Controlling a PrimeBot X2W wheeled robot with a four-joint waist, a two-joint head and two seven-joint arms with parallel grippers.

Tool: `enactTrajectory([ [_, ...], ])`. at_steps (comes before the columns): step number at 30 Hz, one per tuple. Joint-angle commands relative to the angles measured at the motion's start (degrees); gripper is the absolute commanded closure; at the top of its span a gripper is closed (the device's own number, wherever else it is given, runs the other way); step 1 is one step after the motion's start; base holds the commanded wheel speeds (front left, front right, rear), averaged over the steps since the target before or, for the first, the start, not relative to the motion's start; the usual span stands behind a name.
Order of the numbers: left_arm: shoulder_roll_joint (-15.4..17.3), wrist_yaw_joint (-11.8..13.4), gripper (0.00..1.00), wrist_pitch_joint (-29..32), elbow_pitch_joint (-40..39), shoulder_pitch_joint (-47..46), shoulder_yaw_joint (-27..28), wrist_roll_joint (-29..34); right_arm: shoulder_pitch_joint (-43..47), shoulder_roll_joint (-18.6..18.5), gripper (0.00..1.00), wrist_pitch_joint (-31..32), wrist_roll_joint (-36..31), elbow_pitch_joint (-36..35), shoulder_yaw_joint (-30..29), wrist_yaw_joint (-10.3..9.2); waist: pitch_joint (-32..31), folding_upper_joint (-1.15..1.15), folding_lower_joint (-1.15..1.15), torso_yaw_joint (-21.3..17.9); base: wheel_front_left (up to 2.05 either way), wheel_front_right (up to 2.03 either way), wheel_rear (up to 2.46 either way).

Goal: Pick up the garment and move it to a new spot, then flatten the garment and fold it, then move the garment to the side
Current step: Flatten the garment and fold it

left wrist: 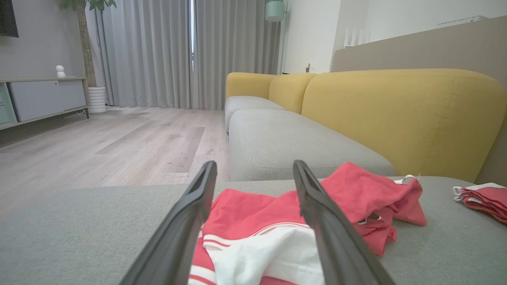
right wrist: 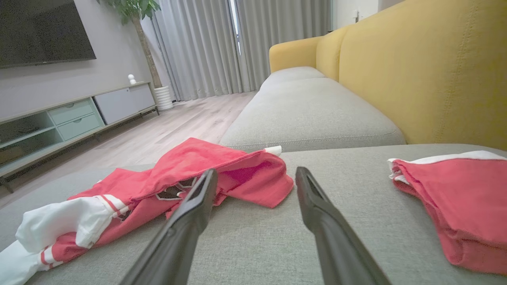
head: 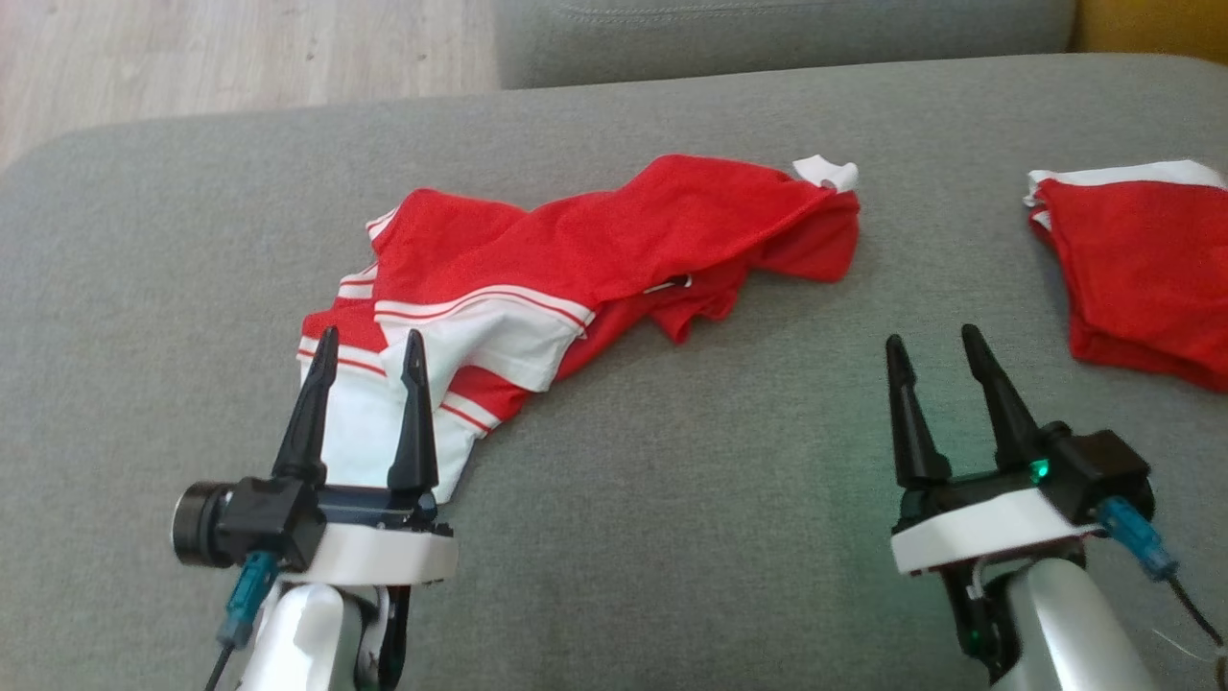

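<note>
The garment (head: 595,259) is a red shirt with white, red-striped sleeves, lying crumpled in a long band across the grey sofa cushion (head: 672,499). Its white sleeve end lies at the near left. My left gripper (head: 369,350) hovers over that white sleeve, open, with nothing between its fingers. From the left wrist, the garment (left wrist: 253,221) sits just beyond the open left gripper (left wrist: 254,171). My right gripper (head: 935,345) stands open over bare cushion, to the right of the garment. The right wrist view shows the garment (right wrist: 170,178) left of the open right gripper (right wrist: 256,176).
A second red and white garment (head: 1132,259) lies folded at the cushion's right edge, also in the right wrist view as a folded pile (right wrist: 455,194). A yellow sofa back (left wrist: 400,114) rises on the right. Wooden floor (left wrist: 99,146) lies beyond the cushion's far left edge.
</note>
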Motion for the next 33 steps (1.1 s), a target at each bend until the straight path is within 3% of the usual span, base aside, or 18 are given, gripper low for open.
enactTrajectory([
  [1,0.18,-0.41,0.0,-0.45,-1.4,-1.56,1.43,0.36,-2.45,-0.08,0.0,-0.61,-0.59,-1.69,1.75,0.11,0.43,0.0,0.0,0.51,0.0,0.0,0.0],
  [5,-0.09,-0.75,0.0,-0.45,-1.16,-2.09,1.08,0.39,-4.42,-0.08,0.0,-0.58,-2.31,0.5,4.59,0.11,1.61,0.0,0.0,1.9,0.0,0.0,0.0],
  [14,-0.45,-1.09,0.0,-0.46,0.01,-3.62,-0.36,-0.21,-12.89,-0.1,0.0,4.01,-4.44,13.71,12.64,0.11,4.04,0.0,0.0,5.68,0.0,0.0,0.0],
  [23,-0.52,-0.44,0.0,-0.46,0.49,-5.15,-2.26,-1.69,-20.94,-0.21,0.0,5.7,-1.26,27.08,13.66,0.11,5.8,0.0,0.0,9.55,0.0,0.0,0.0],
  [33,-0.53,0.51,0.0,-0.46,0.33,-5.79,-3.41,-2.63,-26.15,-0.19,0.0,2.88,0.86,34.36,15.01,0.11,7.36,0.0,0.0,10.91,0.0,0.0,0.0],
])
